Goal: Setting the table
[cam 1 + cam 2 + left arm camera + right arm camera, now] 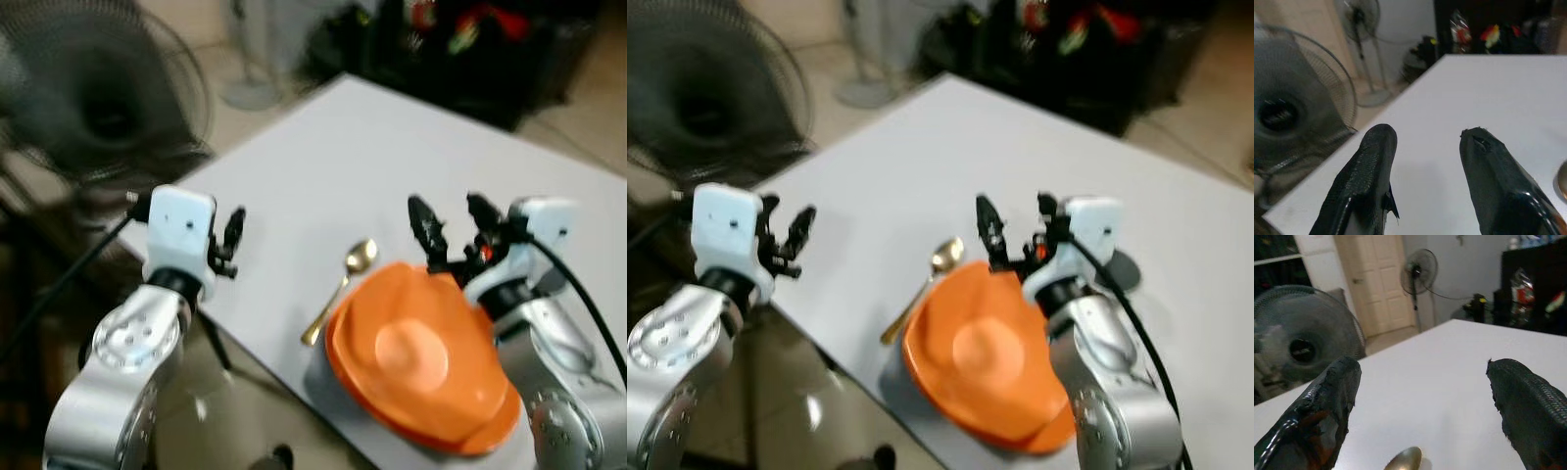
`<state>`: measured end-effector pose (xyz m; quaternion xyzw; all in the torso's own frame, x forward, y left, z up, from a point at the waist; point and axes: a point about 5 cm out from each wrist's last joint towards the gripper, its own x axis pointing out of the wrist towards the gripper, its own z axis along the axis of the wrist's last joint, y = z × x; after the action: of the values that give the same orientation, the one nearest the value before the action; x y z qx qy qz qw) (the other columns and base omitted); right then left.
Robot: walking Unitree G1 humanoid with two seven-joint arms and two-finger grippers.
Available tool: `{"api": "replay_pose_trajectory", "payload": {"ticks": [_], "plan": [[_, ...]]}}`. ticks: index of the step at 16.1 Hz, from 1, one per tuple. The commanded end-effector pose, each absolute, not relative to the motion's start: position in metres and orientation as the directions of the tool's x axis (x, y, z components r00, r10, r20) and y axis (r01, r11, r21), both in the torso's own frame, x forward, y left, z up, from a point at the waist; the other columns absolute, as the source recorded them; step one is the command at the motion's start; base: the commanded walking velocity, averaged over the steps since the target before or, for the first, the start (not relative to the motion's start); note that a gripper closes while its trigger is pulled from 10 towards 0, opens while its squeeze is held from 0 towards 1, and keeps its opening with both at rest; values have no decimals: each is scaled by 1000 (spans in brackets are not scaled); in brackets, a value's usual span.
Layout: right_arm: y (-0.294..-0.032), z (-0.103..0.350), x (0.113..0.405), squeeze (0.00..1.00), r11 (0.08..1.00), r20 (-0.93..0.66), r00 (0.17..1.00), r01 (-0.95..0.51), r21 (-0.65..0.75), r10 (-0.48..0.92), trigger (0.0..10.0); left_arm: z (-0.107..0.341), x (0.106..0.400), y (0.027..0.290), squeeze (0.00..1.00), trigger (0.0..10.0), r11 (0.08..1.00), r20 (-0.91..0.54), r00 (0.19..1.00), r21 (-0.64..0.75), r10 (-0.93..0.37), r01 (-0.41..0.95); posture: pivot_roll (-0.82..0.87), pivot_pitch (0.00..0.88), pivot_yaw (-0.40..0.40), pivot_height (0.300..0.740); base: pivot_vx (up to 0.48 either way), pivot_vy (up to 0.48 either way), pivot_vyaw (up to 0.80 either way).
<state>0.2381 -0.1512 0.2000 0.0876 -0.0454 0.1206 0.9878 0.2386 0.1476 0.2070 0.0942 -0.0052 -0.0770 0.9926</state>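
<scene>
An orange plate (423,357) lies on the white table (392,157) near its front edge. A gold spoon (341,288) rests just left of the plate, bowl pointing away from me. My right gripper (453,227) hovers open over the plate's far rim, nothing between its fingers (1332,396); the spoon's bowl (1403,459) peeks in below them. My left gripper (231,240) is open at the table's left edge, its fingers (1364,181) empty above the tabletop.
A dark standing fan (98,93) sits close beyond the table's left edge. A second fan (1359,19) and a dark shelf with colourful items (460,39) stand past the far end. Bare tabletop stretches behind the plate.
</scene>
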Motion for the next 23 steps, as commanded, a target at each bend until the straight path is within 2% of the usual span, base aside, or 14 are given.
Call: {"api": "replay_pose_trajectory", "payload": {"ticks": [1,6,9,18,23], "plan": [[-152,205,237,1000,958,135,964,-246,148,227,10000,211,239,147,0,10000,969,23,988,199,-156,148,-34,18,0,740,0,0,800],[-154,210,236,1000,957,150,959,-261,124,242,10000,212,238,142,0,10000,968,53,983,190,-176,163,-40,0,-15,740,0,0,800],[-154,212,234,1000,955,156,954,-276,108,258,10000,212,236,141,0,10000,969,58,982,180,-179,166,-40,0,-23,740,0,304,713],[-144,203,236,1000,939,90,958,-286,193,273,10000,206,235,143,0,10000,967,29,985,198,-170,161,-27,3,-38,740,0,357,0],[-138,183,244,1000,925,7,960,-272,267,280,10000,205,236,149,0,10000,966,20,988,215,-151,143,-6,21,-51,740,0,354,0]]}}
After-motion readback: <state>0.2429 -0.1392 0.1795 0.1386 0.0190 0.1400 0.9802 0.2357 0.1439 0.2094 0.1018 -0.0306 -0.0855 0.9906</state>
